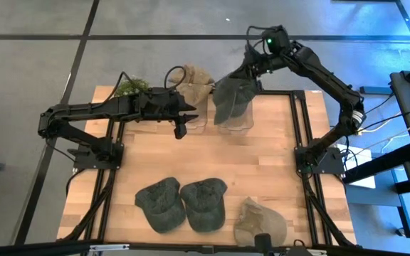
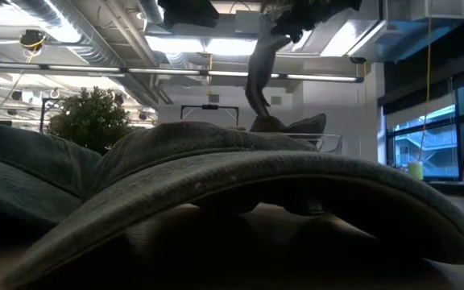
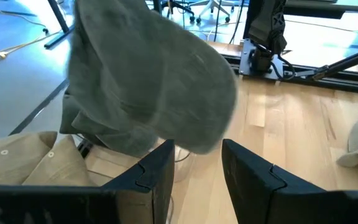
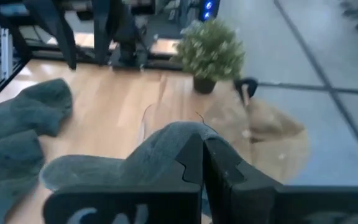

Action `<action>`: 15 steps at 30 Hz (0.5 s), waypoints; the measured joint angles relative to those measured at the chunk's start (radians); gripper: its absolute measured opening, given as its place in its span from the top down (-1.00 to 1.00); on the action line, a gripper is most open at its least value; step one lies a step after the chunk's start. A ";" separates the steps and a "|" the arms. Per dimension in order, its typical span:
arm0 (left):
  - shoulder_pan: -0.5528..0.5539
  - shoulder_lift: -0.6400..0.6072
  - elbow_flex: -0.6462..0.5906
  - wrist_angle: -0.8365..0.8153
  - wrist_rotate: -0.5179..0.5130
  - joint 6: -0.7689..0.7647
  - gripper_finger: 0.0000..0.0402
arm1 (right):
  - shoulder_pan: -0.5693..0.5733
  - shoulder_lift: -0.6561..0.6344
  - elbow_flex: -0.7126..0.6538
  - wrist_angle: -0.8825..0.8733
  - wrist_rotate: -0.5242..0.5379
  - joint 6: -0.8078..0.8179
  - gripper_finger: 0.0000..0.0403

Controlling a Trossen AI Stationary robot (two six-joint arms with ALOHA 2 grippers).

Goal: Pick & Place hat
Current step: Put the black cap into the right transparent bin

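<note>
A dark green hat (image 1: 232, 99) is held in the air by the right gripper (image 1: 250, 65), whose fingers are clenched on the cloth near its top, so that the hat hangs down over a clear bin (image 1: 235, 121) at the far edge of the table (image 1: 269, 163). In the low view the hat is seen as a long strip (image 2: 258, 76) hanging from above. Just beside this bin a second clear bin (image 1: 198, 117) stands, with a tan hat (image 1: 194, 82) lying against it at the table's far edge. The left gripper (image 1: 181, 124) is kept near this second bin, with its fingers (image 3: 160, 171) apart and nothing between them; in the left wrist view the hanging hat (image 3: 148, 93) is seen just ahead of them. A small plant (image 1: 130, 87) stands at the far left corner. Near the front edge three more hats are laid in a row: two dark green hats (image 1: 160, 204) (image 1: 205, 203) touching each other, and a tan one (image 1: 258, 222) a little apart to the right. The middle of the table is left bare, so open room is given between the bins and the front row.
</note>
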 joint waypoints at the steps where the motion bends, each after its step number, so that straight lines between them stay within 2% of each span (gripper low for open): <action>1: 0.000 0.000 0.000 0.000 0.000 0.000 0.35 | 0.000 0.001 0.018 0.000 0.000 0.000 0.98; 8: 0.000 0.000 0.000 0.000 0.000 0.001 0.35 | 0.000 0.001 0.085 -0.116 0.025 -0.029 0.98; 11: 0.000 0.000 0.000 0.000 -0.001 0.001 0.35 | -0.001 0.001 0.037 -0.185 0.139 -0.086 0.98; 15: 0.000 0.000 0.000 -0.001 -0.001 0.001 0.35 | -0.011 0.005 -0.076 -0.185 0.287 -0.117 0.98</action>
